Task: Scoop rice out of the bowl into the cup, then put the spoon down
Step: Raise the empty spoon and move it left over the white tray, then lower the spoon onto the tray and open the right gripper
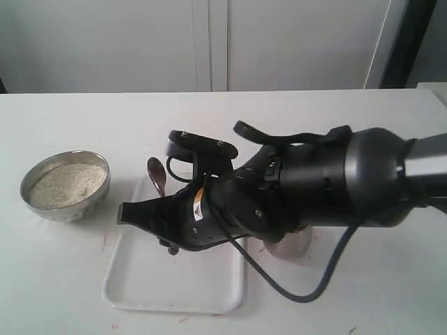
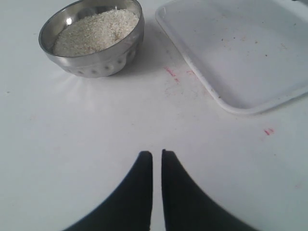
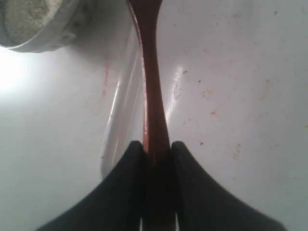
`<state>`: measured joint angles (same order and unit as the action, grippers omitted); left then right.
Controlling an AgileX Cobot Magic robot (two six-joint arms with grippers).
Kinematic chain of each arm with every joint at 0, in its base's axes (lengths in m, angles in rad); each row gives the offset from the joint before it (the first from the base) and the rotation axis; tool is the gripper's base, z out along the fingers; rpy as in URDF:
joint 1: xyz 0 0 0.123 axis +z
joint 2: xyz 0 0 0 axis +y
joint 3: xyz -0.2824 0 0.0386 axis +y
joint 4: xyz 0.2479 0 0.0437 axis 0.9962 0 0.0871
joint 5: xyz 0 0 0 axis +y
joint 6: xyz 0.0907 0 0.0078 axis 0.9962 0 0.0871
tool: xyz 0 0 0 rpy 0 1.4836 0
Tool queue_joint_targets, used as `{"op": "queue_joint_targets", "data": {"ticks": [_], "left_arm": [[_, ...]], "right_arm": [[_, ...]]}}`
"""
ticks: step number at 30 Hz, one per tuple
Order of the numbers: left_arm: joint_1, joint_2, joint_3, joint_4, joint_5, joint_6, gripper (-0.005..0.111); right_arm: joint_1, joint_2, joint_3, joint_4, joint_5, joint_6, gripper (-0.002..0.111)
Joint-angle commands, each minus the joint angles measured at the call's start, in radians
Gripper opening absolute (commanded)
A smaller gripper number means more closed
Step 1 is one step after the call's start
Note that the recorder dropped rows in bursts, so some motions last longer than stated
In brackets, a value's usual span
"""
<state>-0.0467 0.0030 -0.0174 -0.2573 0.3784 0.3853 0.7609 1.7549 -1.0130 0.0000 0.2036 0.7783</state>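
Note:
The steel bowl (image 1: 71, 211) stands at the left of the table, full of off-white rice (image 1: 68, 183). In the left wrist view the bowl (image 2: 96, 65) and its rice (image 2: 96, 31) lie ahead. My right gripper (image 1: 129, 213) reaches across over the white tray (image 1: 174, 286) and is shut on the reddish-brown spoon (image 1: 156, 174). The spoon's handle (image 3: 151, 72) runs out from between the jaws (image 3: 157, 144) toward the back of the table. The cup (image 1: 290, 248) is mostly hidden under the right arm. My left gripper (image 2: 157, 153) hovers over bare table, slightly open and holding nothing.
The right arm's black body (image 1: 314, 185) covers the middle and right of the table, with a cable looping below it. The tray (image 2: 240, 57) lies just right of the bowl. A white wall stands behind the table.

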Motion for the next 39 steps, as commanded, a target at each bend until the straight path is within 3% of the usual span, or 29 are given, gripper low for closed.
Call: {"op": "queue_joint_targets", "data": {"ticks": [1,39], "left_arm": [[-0.005,-0.003,0.005,-0.011,0.003,0.003,0.014],[-0.005,-0.003,0.005,-0.011,0.003,0.003,0.014]], "right_arm": [[0.003,0.035,-0.003,0.0,-0.026,-0.014,0.0],[0.003,0.154,-0.003,0.0,-0.015,-0.042,0.0]]}}
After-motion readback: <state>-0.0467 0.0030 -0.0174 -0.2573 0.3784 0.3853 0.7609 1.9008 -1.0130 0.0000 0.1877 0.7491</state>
